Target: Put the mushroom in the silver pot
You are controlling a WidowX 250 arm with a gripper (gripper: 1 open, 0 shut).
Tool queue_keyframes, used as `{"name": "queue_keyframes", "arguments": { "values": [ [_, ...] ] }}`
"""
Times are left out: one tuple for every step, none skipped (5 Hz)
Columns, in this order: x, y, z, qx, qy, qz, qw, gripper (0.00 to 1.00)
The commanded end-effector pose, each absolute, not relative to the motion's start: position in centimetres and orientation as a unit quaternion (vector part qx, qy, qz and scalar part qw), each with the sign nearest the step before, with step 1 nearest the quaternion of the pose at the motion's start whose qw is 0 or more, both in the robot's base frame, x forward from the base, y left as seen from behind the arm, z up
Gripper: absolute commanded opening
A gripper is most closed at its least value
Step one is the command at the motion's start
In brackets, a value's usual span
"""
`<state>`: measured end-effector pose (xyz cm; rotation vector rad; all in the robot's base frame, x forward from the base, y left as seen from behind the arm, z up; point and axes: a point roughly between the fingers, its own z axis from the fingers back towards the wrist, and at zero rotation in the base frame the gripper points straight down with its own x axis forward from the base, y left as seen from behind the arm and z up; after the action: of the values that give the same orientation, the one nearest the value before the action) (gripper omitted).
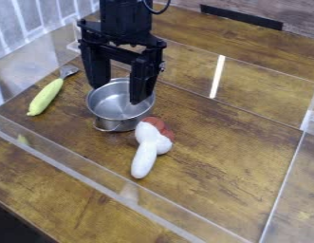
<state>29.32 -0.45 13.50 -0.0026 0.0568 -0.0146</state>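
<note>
Your black gripper hangs wide open and empty above the shiny round steel pot; the white, brown-capped toy mushroom lies just beside it mid-table, unpicked.

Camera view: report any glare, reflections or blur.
Camera view: a bright white glare streak runs along a clear wall panel; the silver pot carries shiny highlights; the whole picture is soft and low in detail, though the mushroom and the open tool read clearly.
</note>
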Motion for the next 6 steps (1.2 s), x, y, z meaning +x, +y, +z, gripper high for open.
{"name": "queue_keyframes", "arguments": {
  "values": [
    [29.3, -1.0, 12.4, -0.002, 0.037, -0.019, 0.999, 0.00],
    [29.3, -0.3, 11.3, -0.002, 0.043, -0.014, 0.999, 0.00],
    [29.2, 0.3, 9.6, -0.004, 0.049, -0.015, 0.999, 1.00],
    [29.1, 0.9, 8.1, -0.006, 0.054, -0.009, 0.998, 1.00],
    [30.6, -0.2, 6.5, -0.003, 0.056, -0.044, 0.997, 1.00],
    [32.0, -1.4, 4.8, -0.001, 0.058, -0.082, 0.995, 1.00]
  ]
}}
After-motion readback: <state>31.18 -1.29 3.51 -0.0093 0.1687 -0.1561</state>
